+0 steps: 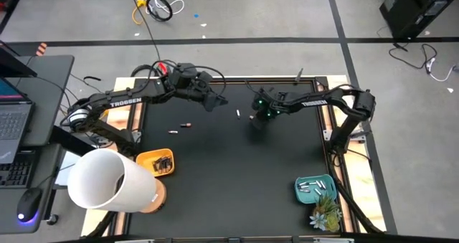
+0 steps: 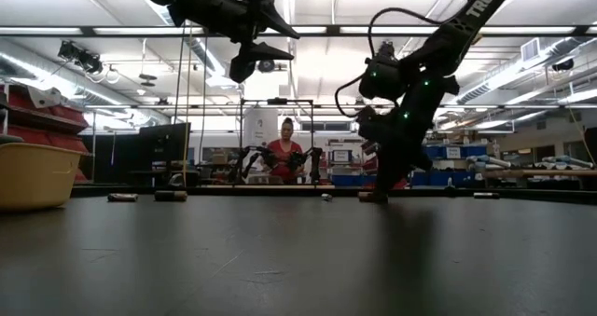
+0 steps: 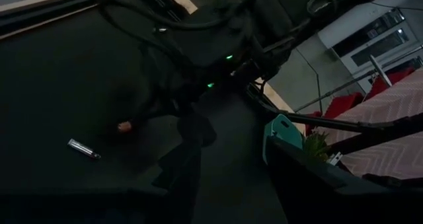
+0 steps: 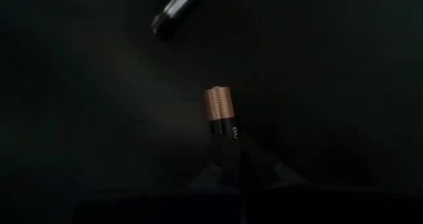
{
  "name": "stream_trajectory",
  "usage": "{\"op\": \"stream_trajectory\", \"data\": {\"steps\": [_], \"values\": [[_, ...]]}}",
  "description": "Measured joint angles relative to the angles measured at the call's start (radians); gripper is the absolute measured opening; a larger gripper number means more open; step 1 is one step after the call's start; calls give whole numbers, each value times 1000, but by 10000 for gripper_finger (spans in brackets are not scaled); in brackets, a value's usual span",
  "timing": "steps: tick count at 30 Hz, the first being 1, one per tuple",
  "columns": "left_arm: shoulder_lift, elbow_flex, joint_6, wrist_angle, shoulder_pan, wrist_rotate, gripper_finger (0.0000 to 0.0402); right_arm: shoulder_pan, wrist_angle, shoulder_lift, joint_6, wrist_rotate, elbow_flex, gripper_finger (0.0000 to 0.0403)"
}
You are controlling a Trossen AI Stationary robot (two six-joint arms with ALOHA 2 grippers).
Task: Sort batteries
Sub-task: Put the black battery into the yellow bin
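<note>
- Copper-topped battery (image 4: 220,115) is right here at my right gripper (image 4: 231,159), fingers pinched shut and empty, the copper end poking out past the tips.
- That gripper is down at the black mat (image 1: 237,171), toward its far side and just right of middle, as the high view shows (image 1: 258,118).
- Just beyond the copper-topped cell lies a silver battery (image 4: 177,9) on the mat, close by but not touching; from above it is the pale sliver (image 1: 238,113) between my two arms.
- Two more loose ones sit farther left on the mat: a dark battery with a reddish end (image 1: 186,124) and a pale battery (image 1: 173,132) nearer the front.
- My left gripper (image 1: 213,99) hangs above the mat's far side, fingers part open, holding nothing.
- Sorted cells are already in place: dark ones in the orange tray (image 1: 145,159) at front left, pale ones in the teal tray (image 1: 301,193) at front right.
- A white cylinder (image 1: 107,180) lies beside the orange tray, and a small plant (image 1: 324,216) sits by the teal one.
</note>
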Motion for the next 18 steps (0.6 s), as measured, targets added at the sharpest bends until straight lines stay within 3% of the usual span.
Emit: {"op": "stream_trajectory", "data": {"steps": [11, 18], "values": [[0, 0, -3, 82, 0, -60, 186, 18, -29, -56, -47, -82, 4, 4], [0, 0, -29, 97, 0, -63, 186, 29, -27, -57, -84, 11, 4, 77]]}}
